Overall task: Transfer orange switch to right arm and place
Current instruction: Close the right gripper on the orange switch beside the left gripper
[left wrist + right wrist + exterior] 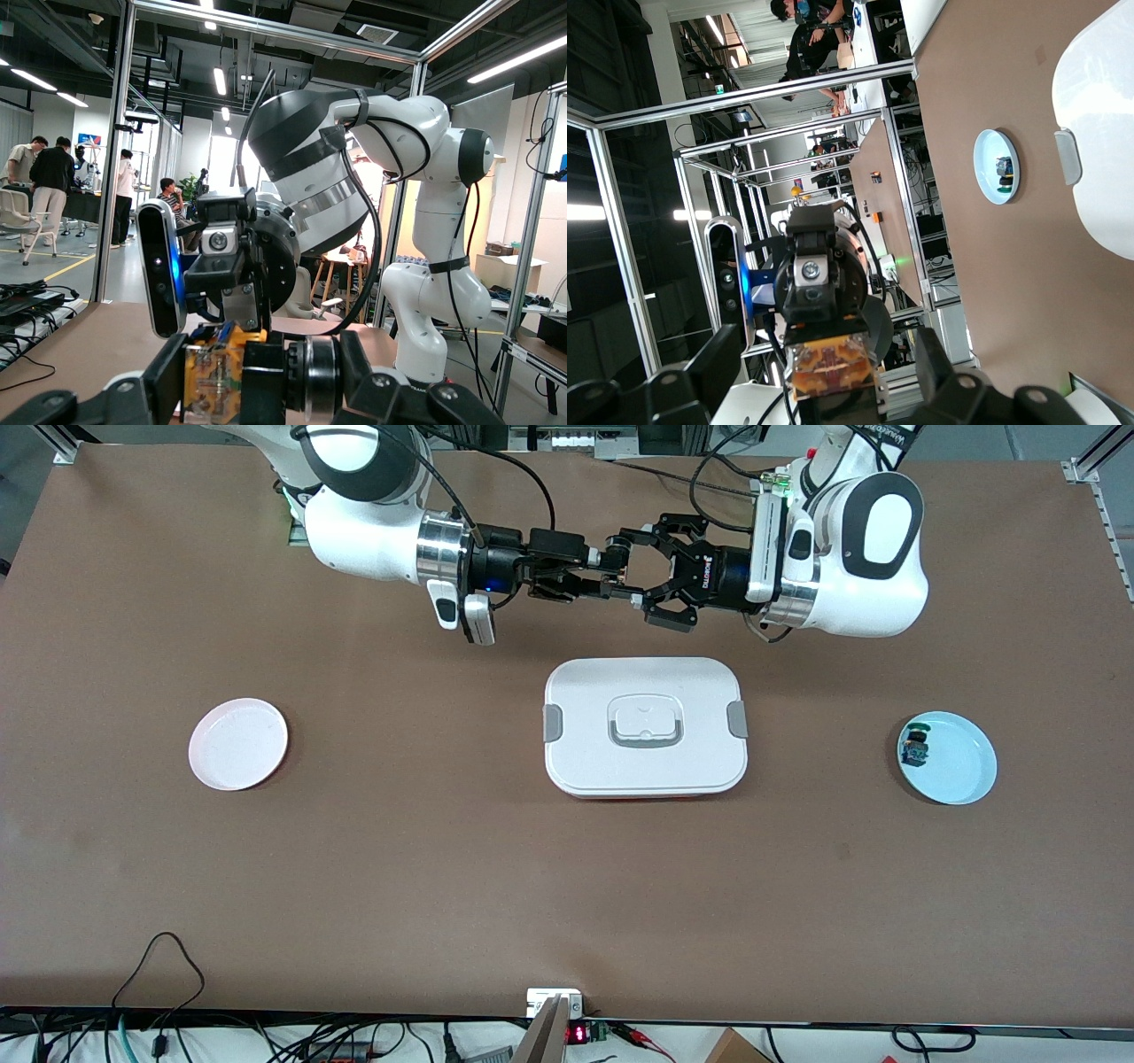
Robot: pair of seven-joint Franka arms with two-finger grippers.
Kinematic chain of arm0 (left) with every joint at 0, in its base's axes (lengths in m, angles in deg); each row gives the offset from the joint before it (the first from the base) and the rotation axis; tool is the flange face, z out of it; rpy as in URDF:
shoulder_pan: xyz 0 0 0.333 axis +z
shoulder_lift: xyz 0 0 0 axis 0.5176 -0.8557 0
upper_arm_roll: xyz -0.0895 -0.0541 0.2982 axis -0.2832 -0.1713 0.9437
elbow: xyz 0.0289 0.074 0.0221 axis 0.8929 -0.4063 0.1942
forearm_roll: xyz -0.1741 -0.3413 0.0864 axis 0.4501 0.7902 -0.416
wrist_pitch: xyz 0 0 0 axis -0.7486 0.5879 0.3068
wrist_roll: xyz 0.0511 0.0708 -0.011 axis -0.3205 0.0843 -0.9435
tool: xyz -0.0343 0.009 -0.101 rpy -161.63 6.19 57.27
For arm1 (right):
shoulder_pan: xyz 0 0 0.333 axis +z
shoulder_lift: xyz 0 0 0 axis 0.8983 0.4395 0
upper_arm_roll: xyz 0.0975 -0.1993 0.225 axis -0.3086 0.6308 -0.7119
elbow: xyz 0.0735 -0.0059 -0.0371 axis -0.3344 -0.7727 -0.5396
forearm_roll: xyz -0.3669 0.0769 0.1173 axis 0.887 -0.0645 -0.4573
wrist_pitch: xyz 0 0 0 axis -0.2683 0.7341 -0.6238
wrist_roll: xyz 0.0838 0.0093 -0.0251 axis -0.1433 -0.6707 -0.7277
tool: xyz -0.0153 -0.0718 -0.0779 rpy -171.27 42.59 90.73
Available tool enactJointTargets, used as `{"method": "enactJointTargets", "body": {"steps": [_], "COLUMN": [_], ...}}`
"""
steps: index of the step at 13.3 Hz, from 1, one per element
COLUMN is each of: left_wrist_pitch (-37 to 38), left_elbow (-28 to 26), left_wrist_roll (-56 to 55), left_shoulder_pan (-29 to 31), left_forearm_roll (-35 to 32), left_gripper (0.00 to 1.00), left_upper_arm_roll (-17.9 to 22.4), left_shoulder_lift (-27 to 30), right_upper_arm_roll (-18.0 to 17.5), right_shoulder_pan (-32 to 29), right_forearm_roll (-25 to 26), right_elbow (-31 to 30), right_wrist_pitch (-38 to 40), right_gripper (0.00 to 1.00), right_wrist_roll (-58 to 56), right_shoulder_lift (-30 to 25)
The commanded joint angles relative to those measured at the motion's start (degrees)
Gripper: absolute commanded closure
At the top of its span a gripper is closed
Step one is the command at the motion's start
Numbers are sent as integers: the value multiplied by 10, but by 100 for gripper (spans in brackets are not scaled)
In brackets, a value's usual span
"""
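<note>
The orange switch [213,376] has a clear amber block at one end and a black barrel with a silver ring at the other. It is up in the air over the table, above the edge of the white box that is farther from the front camera. My left gripper [631,568], the claw one, is shut on it end to end [266,372]. My right gripper [618,574] meets it head-on. In the right wrist view the switch [830,367] stands between the right gripper's [827,341] spread fingers with a gap on each side. In the front view the switch is partly hidden between the hands.
A white lidded box [646,726] lies mid-table below the grippers. A pink plate [238,744] sits toward the right arm's end. A light blue plate [961,766] toward the left arm's end holds a small black part with blue-green pieces [915,748].
</note>
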Motion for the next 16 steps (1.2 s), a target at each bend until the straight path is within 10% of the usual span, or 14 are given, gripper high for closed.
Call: {"method": "enactJointTargets", "body": {"steps": [1, 7, 9, 11, 16], "left_wrist_pitch": [-1, -1, -1, -1, -2], "left_elbow": [1, 2, 2, 2, 2], "left_wrist_roll": [17, 17, 17, 17, 16], "left_shoulder_pan": [7, 7, 7, 7, 7], "left_forearm_roll": [22, 22, 22, 22, 22], "left_gripper": [99, 98, 99, 98, 97], "left_upper_arm_roll": [-10, -10, -10, -10, -9], "left_shoulder_lift": [0, 0, 0, 0, 0], "right_upper_arm_roll": [-4, -10, -12, -13, -13], "right_shoulder_pan": [2, 3, 2, 2, 2], "right_forearm_roll": [-24, -34, -34, -33, -33], "right_elbow": [-6, -6, -6, -7, -7], "right_wrist_pitch": [-5, -6, -9, -8, -7], "right_gripper": [14, 24, 66, 83, 88], "right_wrist_roll": [-15, -20, -52, -55, -55], "right_shoulder_lift": [-8, -7, -7, -7, -8]}}
